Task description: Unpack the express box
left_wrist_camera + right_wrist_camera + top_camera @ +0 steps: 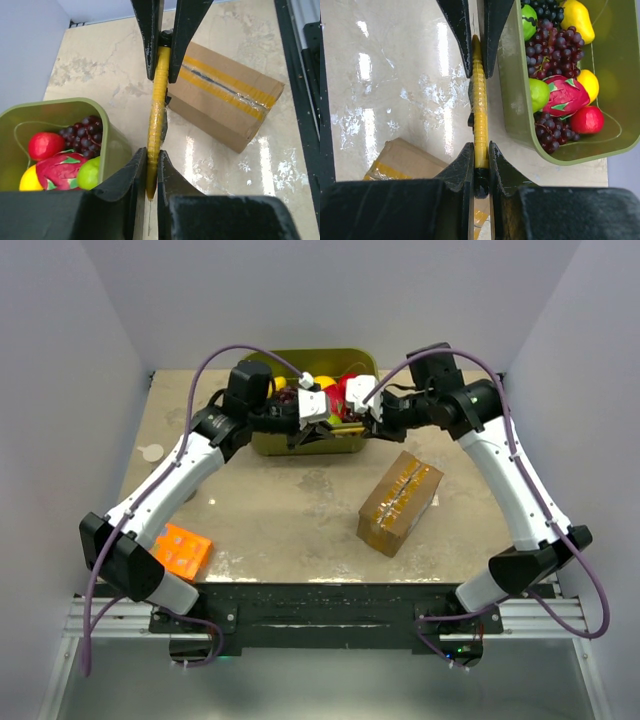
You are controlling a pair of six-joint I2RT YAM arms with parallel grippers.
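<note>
The express box (400,502), brown cardboard with tan tape along its top seam, lies on the table right of centre, its flaps taped down. It also shows in the left wrist view (225,100) and partly in the right wrist view (400,160). Both grippers meet above the table just in front of the green bin. A yellow utility knife (157,100) spans between them. My left gripper (152,155) is shut on one end of it. My right gripper (480,150) is shut on the other, black-capped end of the knife (480,115). Neither gripper touches the box.
A green bin (310,360) at the back holds toy fruit: grapes, a dragon fruit, lemons, a red apple. Its wall (512,90) stands close beside the knife. A flat orange box (180,548) lies front left by the left arm. Walls enclose the table on three sides.
</note>
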